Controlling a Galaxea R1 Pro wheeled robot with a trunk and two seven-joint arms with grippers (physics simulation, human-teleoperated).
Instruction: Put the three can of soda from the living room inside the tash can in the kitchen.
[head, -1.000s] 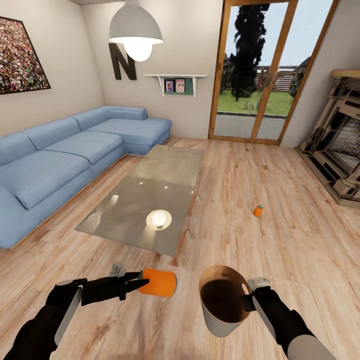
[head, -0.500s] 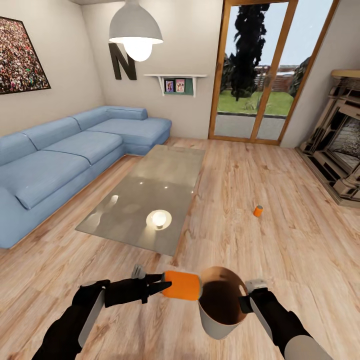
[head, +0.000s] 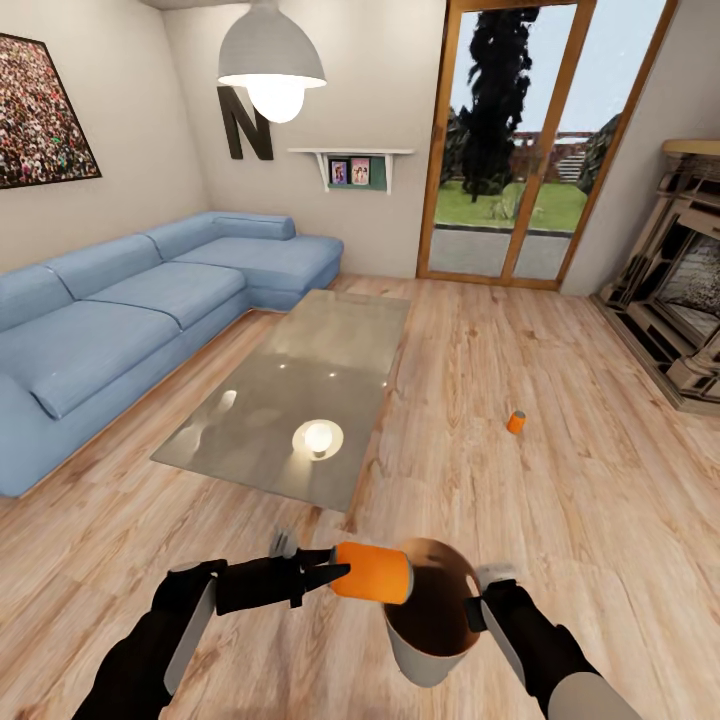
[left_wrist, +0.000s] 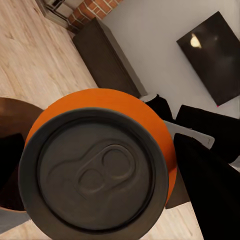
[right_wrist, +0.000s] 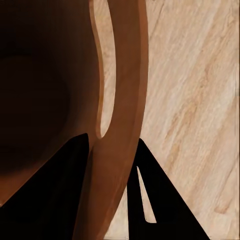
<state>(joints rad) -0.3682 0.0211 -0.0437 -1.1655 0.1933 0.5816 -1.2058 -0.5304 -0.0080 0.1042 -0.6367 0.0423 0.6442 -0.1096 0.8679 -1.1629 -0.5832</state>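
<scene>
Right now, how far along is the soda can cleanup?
Nothing visibly binned yet. In hand: the left tool holds an orange can sideways at the rim of the trash can, which the right tool grips. Left: a second orange can on the floor; the bin's dark inside hides any contents.

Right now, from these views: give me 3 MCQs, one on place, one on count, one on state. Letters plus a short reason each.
1. Where is the loose orange can?
A. On the glass table
B. On the wood floor, right of the glass table
C. On the sofa

2. How many orange cans show in the head view?
A. One
B. Two
C. Three

3. What is the left gripper doing?
A. Hanging open over the floor
B. Shut on the bin's rim
C. Holding an orange can on its side at the bin's rim

Key: 1 B, it stands on bare planks beside the table. 2 B, the held can plus the loose one. 3 C, the held can lies sideways against the trash can, whose rim the right gripper grips.
</scene>
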